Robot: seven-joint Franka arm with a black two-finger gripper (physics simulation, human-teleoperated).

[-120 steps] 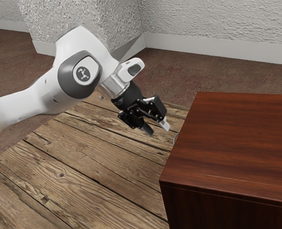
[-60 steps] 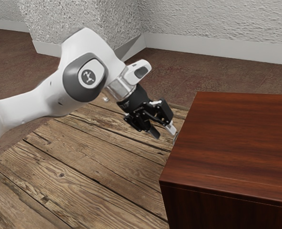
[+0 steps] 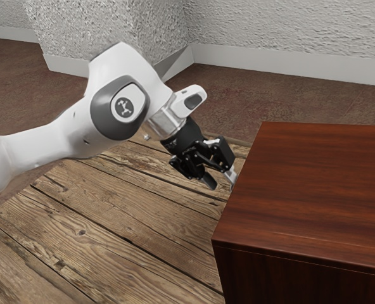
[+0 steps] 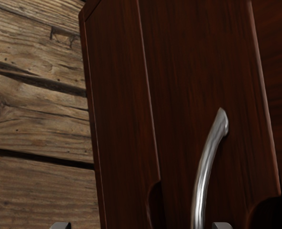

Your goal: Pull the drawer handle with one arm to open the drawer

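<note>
A dark red-brown wooden cabinet (image 3: 314,183) stands at the exterior view's right. Its drawer front (image 4: 188,71) faces my hand, and a curved silver handle (image 4: 207,167) runs along it. My black gripper (image 3: 220,178) hangs close to the cabinet's upper front edge, open. In the wrist view two grey fingertips (image 4: 60,225) stand wide apart, and the handle lies in the gap between them, nearer one finger. Neither finger touches the handle. The drawer front sits flush with the cabinet face.
A weathered plank floor (image 3: 111,215) lies under the arm and in front of the cabinet. Brown carpet (image 3: 251,88) and rough white walls (image 3: 282,25) lie behind. A wall corner (image 3: 149,44) juts out behind the arm.
My hand has moved toward the exterior view's right and slightly down, closing the distance to the cabinet's front. The fingers have stayed open. The cabinet has not moved.
</note>
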